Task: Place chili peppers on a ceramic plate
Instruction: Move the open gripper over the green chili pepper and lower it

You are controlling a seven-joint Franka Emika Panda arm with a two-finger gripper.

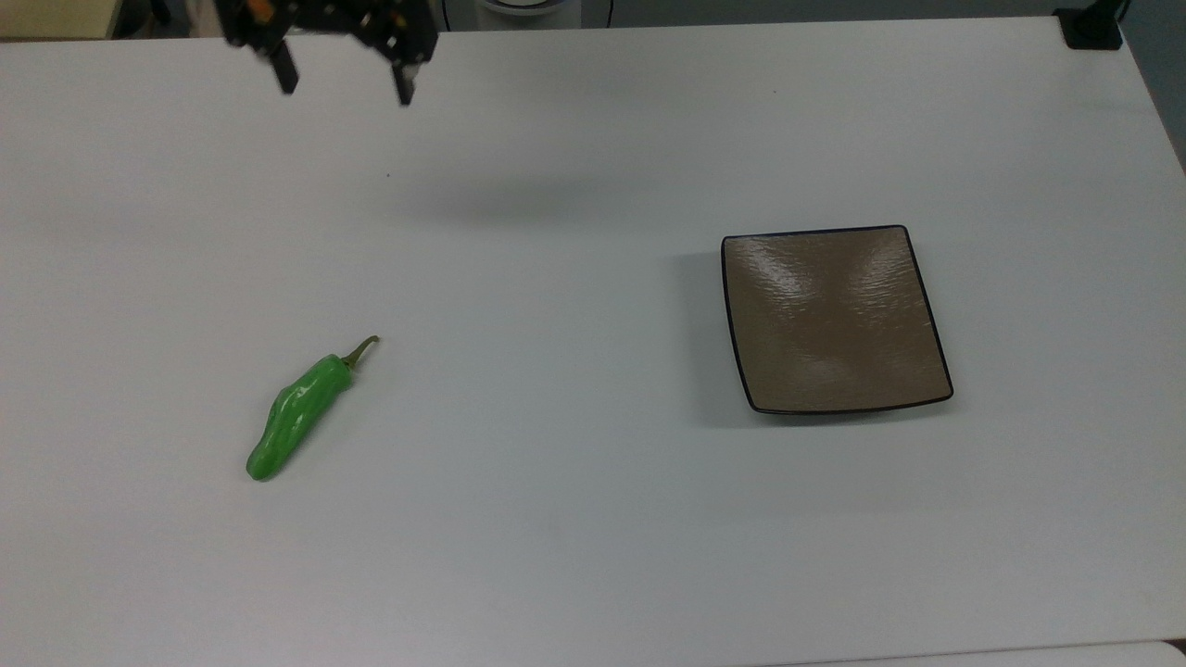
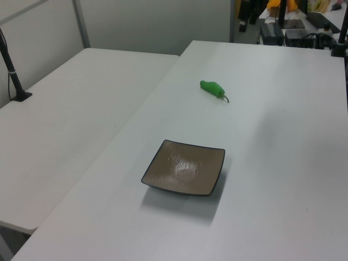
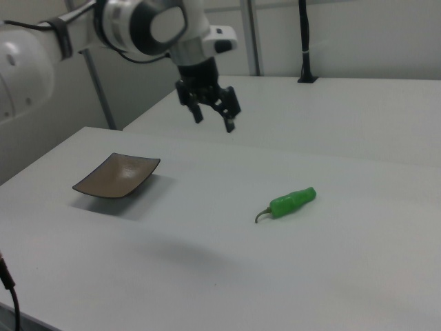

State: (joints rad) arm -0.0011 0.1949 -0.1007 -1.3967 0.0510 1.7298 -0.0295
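plain white table (image 1: 574, 519), matte and bare apart from two things, with a second white table (image 2: 70, 125) butted up beside it in the left view (no labels or writing i can read anywhere). top view, left to right: gripper (image 1: 343, 81) up in the air near the far edge, fingers spread wide and holding nothing, green chili pepper (image 1: 295, 413) lying flat on the table below it, then the brown ceramic plate (image 1: 834, 320) well apart to the right, nothing on it.

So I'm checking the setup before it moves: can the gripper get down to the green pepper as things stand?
Probably yes. The gripper hangs open above the table, and the green pepper lies alone on bare tabletop, with the plate well off to the top view's right.
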